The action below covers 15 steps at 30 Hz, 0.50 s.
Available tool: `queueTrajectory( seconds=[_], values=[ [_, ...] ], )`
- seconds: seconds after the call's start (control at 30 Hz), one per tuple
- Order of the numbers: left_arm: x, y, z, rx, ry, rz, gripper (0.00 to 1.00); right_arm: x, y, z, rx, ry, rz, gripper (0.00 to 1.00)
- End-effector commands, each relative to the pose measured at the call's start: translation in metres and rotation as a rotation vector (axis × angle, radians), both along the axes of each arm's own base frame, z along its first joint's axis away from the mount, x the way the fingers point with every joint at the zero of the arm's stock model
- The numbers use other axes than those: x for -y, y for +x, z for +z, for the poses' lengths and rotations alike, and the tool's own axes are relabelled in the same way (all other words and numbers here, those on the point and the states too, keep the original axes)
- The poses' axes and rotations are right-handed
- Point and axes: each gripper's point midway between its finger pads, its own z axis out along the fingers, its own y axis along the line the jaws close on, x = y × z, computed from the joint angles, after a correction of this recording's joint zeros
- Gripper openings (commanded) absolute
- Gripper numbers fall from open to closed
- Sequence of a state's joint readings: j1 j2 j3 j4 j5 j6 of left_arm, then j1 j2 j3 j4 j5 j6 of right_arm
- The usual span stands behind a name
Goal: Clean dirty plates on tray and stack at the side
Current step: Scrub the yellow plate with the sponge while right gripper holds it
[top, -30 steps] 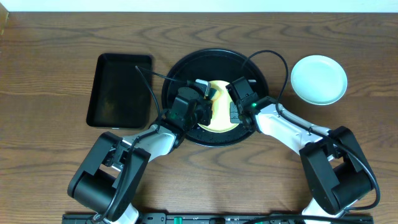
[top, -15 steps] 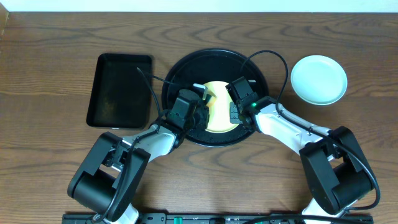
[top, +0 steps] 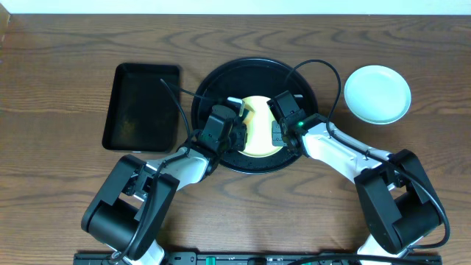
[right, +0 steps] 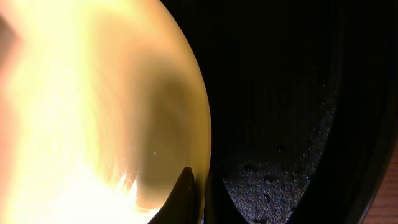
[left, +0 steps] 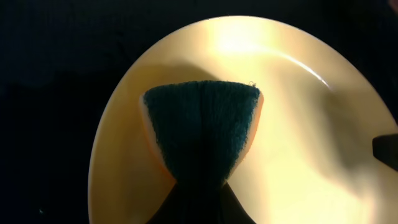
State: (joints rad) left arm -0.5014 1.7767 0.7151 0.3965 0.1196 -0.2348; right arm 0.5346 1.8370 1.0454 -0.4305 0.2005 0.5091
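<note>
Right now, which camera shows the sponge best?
The left wrist view: the sponge, green face with orange edges, fills the middle over the yellow plate. Overhead, the left gripper hides most of it. The right wrist view shows only plate and black tray.

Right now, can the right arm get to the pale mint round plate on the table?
Probably, once it lets go: the right hand looks clamped on the rim of the pale yellow round plate. The pale mint round plate lies uncovered beside that arm.
</note>
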Motion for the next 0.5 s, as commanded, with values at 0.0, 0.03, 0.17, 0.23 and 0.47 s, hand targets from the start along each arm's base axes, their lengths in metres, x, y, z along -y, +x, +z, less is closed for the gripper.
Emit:
queueTrajectory(
  seconds=[0.0, 0.03, 0.17, 0.23, 0.47],
  values=[
    [-0.0017, 0.0035, -0.0034, 0.009, 0.025, 0.006, 0.08, -0.0062, -0.0262, -0.0198, -0.100, -0.004, 0.067, 0.01],
    [-0.0017, 0.0035, -0.0034, 0.009, 0.025, 0.006, 0.08, -0.0062, -0.0262, -0.0198, -0.100, -0.004, 0.067, 0.01],
    [-0.0033, 0.0049, -0.0029, 0.015, 0.031, 0.015, 0.08, -0.0062, -0.0262, -0.0198, -0.100, -0.004, 0.067, 0.01],
    [-0.0035, 0.0046, -0.0034, 0.014, 0.032, 0.014, 0.08, -0.0062, -0.0262, -0.0198, -0.100, -0.004, 0.067, 0.01],
    [-0.0034, 0.0048, -0.0094, 0.008, 0.036, 0.013, 0.08, -0.0062, -0.0262, -0.0198, -0.100, -0.004, 0.067, 0.01]
  ],
)
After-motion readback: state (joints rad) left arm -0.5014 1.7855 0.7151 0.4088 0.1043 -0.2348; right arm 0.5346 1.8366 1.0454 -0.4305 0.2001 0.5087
